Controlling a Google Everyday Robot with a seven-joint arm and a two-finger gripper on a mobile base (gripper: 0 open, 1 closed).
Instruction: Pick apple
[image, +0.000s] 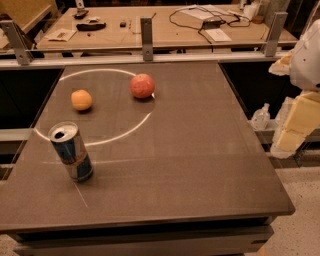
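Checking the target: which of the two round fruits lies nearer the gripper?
The reddish apple, the larger one; the orange sits farther away. The gripper hangs beside the table, at the picture's right edge.

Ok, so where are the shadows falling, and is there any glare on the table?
Camera view: warm, dim light; the apple, orange fruit and can cast short soft shadows close at their bases; a pale ring on the table may be glare; the gripper at the right edge looks brightly lit.
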